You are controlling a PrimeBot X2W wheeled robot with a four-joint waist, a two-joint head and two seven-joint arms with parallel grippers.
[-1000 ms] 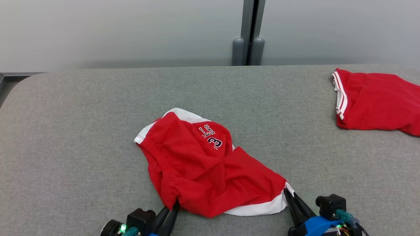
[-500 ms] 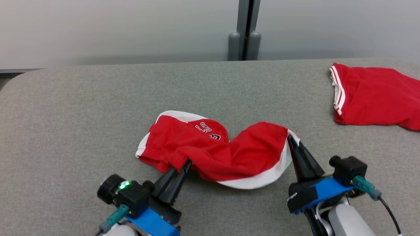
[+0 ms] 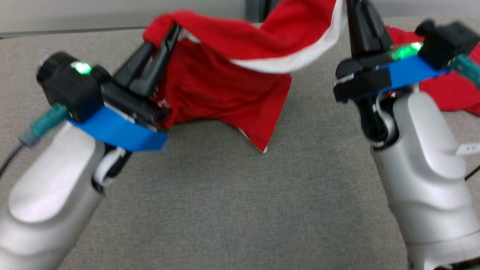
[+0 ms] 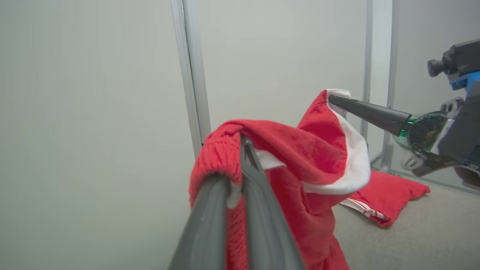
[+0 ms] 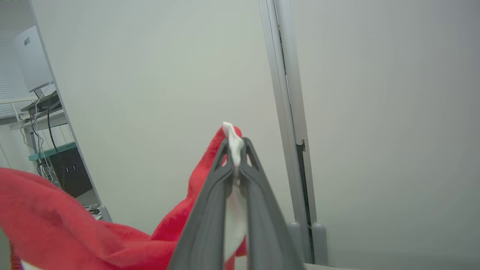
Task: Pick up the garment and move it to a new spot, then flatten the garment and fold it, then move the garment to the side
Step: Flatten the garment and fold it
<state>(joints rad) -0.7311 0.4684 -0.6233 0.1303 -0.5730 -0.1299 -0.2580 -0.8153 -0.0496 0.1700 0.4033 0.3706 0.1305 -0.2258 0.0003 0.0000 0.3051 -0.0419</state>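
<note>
grey table (image 3: 210, 210) below; i've got the red garment (image 3: 225, 86) strung up above it, left gripper (image 3: 173, 30) clamped on its red edge, right gripper (image 5: 235, 144) pinching its white trim, cloth sagging between.

The red, white-trimmed garment (image 3: 225, 86) hangs aloft, stretched sideways and crumpled.

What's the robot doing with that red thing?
The robot holds a red and white garment in the air. Its left gripper pinches one edge and its right gripper pinches the white trim. The cloth sags between them over the grey table. Another red garment lies off to the right.
</note>
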